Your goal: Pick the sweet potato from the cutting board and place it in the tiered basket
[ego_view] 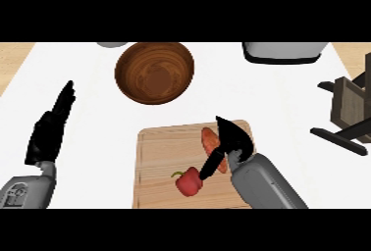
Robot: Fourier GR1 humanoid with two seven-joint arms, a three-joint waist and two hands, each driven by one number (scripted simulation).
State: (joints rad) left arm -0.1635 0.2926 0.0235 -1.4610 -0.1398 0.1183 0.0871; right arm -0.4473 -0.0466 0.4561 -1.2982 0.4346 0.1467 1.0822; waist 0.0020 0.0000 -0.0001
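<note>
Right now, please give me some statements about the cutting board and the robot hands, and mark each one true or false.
1. The sweet potato lies on the cutting board. True.
2. A red pepper shares the board. True.
3. The wooden bowl holds the sweet potato. False: the bowl holds nothing.
4. The right robot hand is over the board, at the sweet potato. True.
5. The left robot hand holds the pepper. False: it rests open at the left, apart from the board.

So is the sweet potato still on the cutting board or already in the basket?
On the cutting board. The sweet potato lies near its right side under the right hand, far from the tiered basket.
</note>
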